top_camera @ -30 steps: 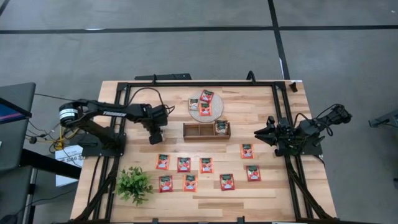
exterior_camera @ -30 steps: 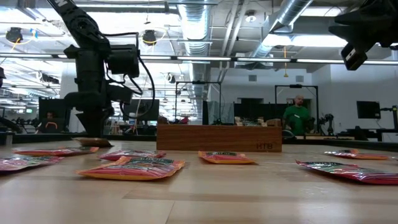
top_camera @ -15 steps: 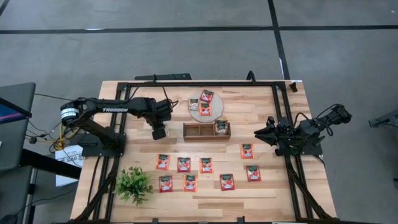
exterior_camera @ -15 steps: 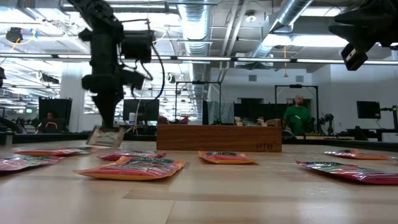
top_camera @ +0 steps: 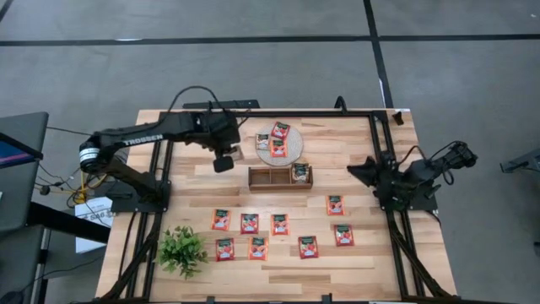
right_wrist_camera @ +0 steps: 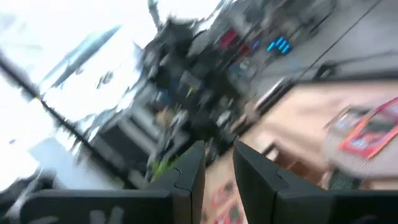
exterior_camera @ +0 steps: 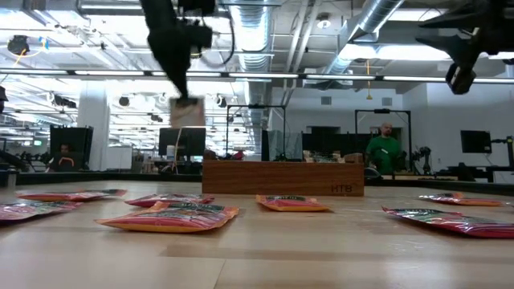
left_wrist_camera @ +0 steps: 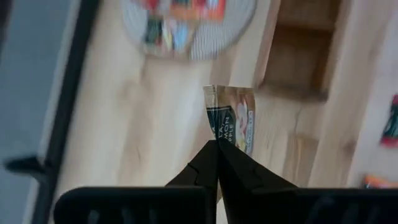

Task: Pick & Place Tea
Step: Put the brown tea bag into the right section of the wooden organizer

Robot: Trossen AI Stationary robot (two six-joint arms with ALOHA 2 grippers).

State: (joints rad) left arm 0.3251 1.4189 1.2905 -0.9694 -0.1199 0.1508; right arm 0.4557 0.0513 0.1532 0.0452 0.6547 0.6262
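— Wooden bench (top_camera: pixel 354 270) is seen from above, with both arms over it. What is carried by it?

— A long brown tray (top_camera: pixel 280 178) is set near the middle, and a round woven mat (top_camera: pixel 278 145) lies just behind it with three tea sachets on it. A small green plant (top_camera: pixel 181 250) stands at the front left corner. Eight red-orange sachets (top_camera: pixel 279 224) are spread flat across the front half, well apart from the tray; one more sachet sits in the tray's right compartment.

— Where is the left end effector (top_camera: pixel 229 155)?

— It is raised above the bench, left of the mat. Its fingers are clamped together on a pale sachet (left_wrist_camera: pixel 233 124), which hangs clear of the surface (dark print on the packet is visible in the wrist view).

— And the right end effector (top_camera: pixel 358 171)?

— It is held at the right edge, nothing between its fingers, which stand slightly parted.
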